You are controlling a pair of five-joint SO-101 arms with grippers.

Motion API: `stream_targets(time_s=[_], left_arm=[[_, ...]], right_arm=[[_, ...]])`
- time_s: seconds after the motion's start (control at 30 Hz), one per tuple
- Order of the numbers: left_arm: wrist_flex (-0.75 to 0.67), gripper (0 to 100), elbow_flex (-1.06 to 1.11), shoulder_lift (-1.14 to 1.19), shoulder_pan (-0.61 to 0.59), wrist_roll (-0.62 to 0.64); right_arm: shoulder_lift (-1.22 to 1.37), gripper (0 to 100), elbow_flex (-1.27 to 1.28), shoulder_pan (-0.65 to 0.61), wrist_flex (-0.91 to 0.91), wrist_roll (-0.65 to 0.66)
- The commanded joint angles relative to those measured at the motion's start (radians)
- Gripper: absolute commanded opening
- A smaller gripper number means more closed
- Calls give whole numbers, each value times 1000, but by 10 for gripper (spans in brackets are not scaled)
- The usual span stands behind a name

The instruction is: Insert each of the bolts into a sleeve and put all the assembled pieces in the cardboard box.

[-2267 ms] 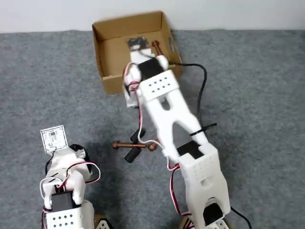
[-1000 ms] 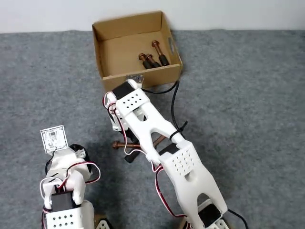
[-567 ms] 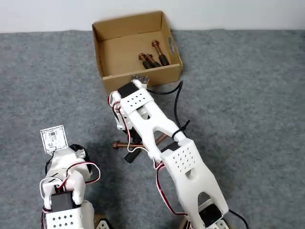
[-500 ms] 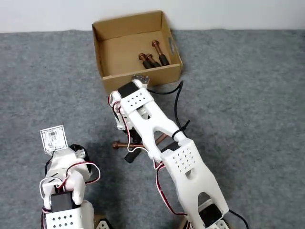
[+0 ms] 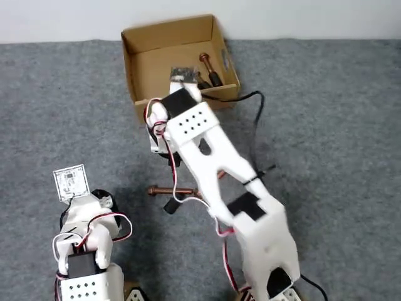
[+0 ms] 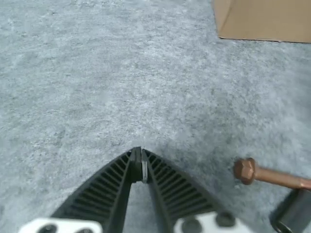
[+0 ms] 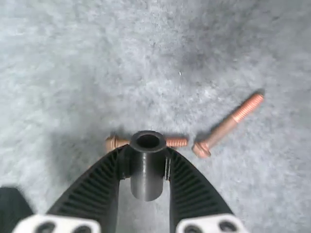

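Above two loose bolts [image 7: 228, 124], gripping a black sleeve [image 7: 147, 165] in the right end effector [image 7: 145, 154], with the left end effector [image 6: 137, 154] closed empty, so probably time to feed a bolt in.

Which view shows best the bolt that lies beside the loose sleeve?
The left wrist view: bolt close, head plain, tip cut off. High view: small, a wire across it. Right wrist view: the held sleeve covers its middle.
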Motion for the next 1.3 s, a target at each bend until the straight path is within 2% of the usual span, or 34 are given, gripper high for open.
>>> stream_targets(time_s=[0.0, 0.23, 0.37, 0.57, 0.87, 1.03, 1.27], left_arm=[[-26, 5, -5, -5, 38, 3], [-21, 5, -82, -6, 49, 5], [51, 5, -197, 5, 52, 9], [203, 5, -308, 5, 52, 9], [239, 5, -363, 28, 106, 6], [244, 5, -506, 262, 161, 41], [387, 5, -751, 692, 324, 160]], right_arm=[[-251, 8, 114, 22, 42, 17], [-657, 8, 470, 107, 39, 18], [-865, 8, 660, 193, 39, 23], [-1132, 8, 925, 326, 38, 100], [-1489, 8, 1191, 536, -35, 239], [-1606, 8, 1234, 616, -22, 245], [-1682, 8, 1321, 673, -27, 239]])
